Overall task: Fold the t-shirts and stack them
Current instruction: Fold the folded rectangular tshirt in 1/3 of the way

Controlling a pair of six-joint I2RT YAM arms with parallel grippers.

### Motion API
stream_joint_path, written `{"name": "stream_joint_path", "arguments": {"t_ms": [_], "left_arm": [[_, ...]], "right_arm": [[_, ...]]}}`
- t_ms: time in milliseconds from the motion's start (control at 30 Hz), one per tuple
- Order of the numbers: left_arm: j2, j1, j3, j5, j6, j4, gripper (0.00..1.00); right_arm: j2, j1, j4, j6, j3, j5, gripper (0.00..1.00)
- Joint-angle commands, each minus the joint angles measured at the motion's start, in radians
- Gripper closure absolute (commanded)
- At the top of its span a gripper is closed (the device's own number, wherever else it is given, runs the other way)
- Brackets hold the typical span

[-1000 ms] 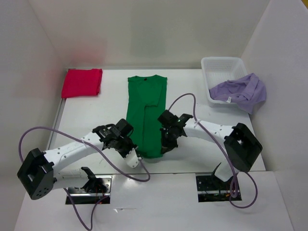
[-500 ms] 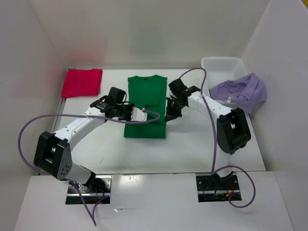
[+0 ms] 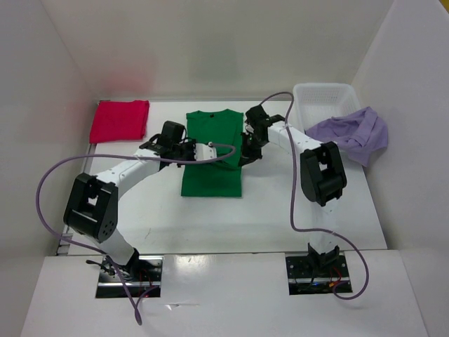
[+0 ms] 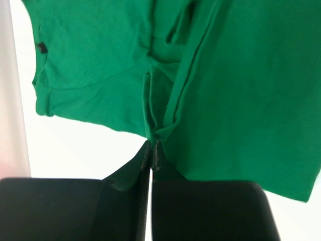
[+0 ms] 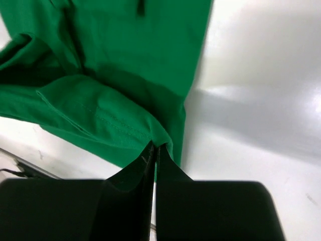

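Top external view: both my hands are clamped on the green t-shirt (image 3: 210,175), which sits at the middle of the surface (image 3: 280,203).
My left hand (image 3: 209,150) lies over the shirt's left side and my right hand (image 3: 245,153) is at its right edge. Left wrist view shows my fingers closed tight with a bunched fold of green cloth pinched between the tips. Right wrist view shows the same: fingers closed narrow on a stitched hem edge, with bare white surface just beside it. The shirt is a narrow strip, collar end to the far side, with folded layers on top. The red t-shirt (image 3: 119,121) lies folded flat at the far left corner, well apart. The lavender t-shirt (image 3: 351,132) hangs crumpled over the near rim of the white basket (image 3: 323,91) at far right.
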Motion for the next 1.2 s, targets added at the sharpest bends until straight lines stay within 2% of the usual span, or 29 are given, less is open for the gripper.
{"name": "stream_joint_path", "arguments": {"t_ms": [0, 333, 467, 500, 567, 600, 633, 667, 700, 800, 867, 933, 967, 1033, 1100, 1167], "left_arm": [[0.023, 0.017, 0.033, -0.004, -0.042, 0.086, 1.0], [0.066, 0.017, -0.029, -0.022, -0.033, 0.229, 1.0], [0.078, 0.017, -0.041, -0.022, -0.013, 0.229, 0.95], [0.078, 0.017, -0.059, -0.022, -0.003, 0.238, 0.91], [0.087, 0.017, -0.09, -0.051, 0.01, 0.27, 0.85], [0.097, 0.017, -0.09, -0.071, 0.01, 0.279, 0.79], [0.107, 0.017, -0.09, -0.072, 0.01, 0.293, 0.61], [0.107, 0.017, -0.09, -0.088, 0.001, 0.293, 0.53], [0.118, 0.017, -0.09, -0.098, -0.009, 0.305, 0.51], [0.118, 0.026, -0.067, -0.171, -0.065, 0.315, 0.49], [0.106, 0.027, -0.058, -0.203, -0.091, 0.315, 0.43], [0.085, 0.036, -0.058, -0.26, -0.113, 0.315, 0.42], [0.075, 0.036, -0.047, -0.278, -0.127, 0.315, 0.42], [0.042, 0.036, -0.047, -0.305, -0.147, 0.293, 0.42], [0.017, 0.036, -0.036, -0.305, -0.147, 0.219, 0.42], [-0.035, 0.036, -0.056, -0.242, -0.021, 0.073, 0.42]], "right_arm": [[0.033, -0.019, 0.003, -0.041, 0.088, -0.041, 1.0], [0.16, -0.048, -0.026, -0.074, 0.164, -0.083, 1.0], [0.187, -0.057, -0.026, -0.083, 0.201, -0.083, 0.85], [0.187, -0.067, -0.026, -0.083, 0.212, -0.072, 0.79], [0.187, -0.076, -0.036, -0.083, 0.224, -0.024, 0.75], [0.174, -0.076, -0.036, -0.083, 0.224, -0.008, 0.69], [0.156, -0.088, -0.036, -0.083, 0.224, 0.001, 0.59], [0.147, -0.099, -0.024, -0.083, 0.224, 0.01, 0.42], [0.135, -0.099, -0.023, -0.083, 0.224, 0.011, 0.39], [0.064, -0.099, -0.004, -0.092, 0.213, 0.058, 0.37], [-0.034, -0.099, 0.05, -0.092, 0.146, 0.07, 0.39], [-0.117, -0.082, 0.096, -0.092, 0.065, 0.07, 0.59], [-0.132, -0.07, 0.096, -0.092, 0.042, 0.07, 0.78], [-0.132, -0.012, 0.096, -0.092, -0.006, 0.061, 0.91], [-0.116, 0.043, 0.085, -0.092, -0.018, 0.07, 1.0], [-0.106, 0.054, 0.076, -0.081, -0.032, 0.061, 1.0]]}}
